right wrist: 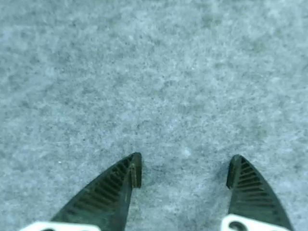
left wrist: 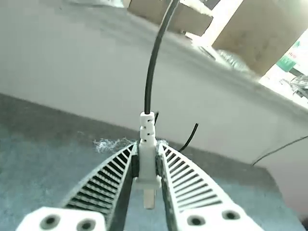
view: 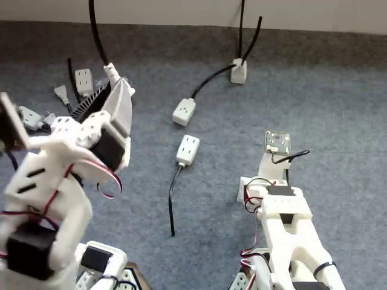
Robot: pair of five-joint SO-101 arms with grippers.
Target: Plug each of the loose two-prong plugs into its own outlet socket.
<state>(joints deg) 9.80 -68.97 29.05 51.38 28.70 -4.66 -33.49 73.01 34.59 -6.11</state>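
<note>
Prongs of the two-prong plug (left wrist: 148,161) point back along the left gripper (left wrist: 147,150) toward its wrist. The ribbed strain relief and the black cord (left wrist: 154,62) run out past the fingertips, so the plug's long axis lies in line with the fingers (left wrist: 108,178). These are clenched on its white body from both sides. Seen from the high view, the plug is held off the grey worktop (view: 326,103) at the left side, its cord rising toward the wall (view: 181,9). Just beside and below it on the worktop lies a cluster: a small outlet socket (view: 83,80), a loose plug (view: 60,92) and further plugs (view: 29,118). The left arm (view: 48,181) partly covers this cluster. Near the middle, well apart from the held plug, a corded outlet socket (view: 188,150) lies face up with its slots showing and its cord trailing toward the near edge. A second outlet socket (view: 184,112) lies just beyond it, and its cord curves away to a white block (view: 239,72) near the wall. The right gripper (right wrist: 185,169) is released, its jaws spread wide with grey worktop showing between the fingertips. The right arm (view: 284,211) sits at the near right, well apart from both middle sockets.
</note>
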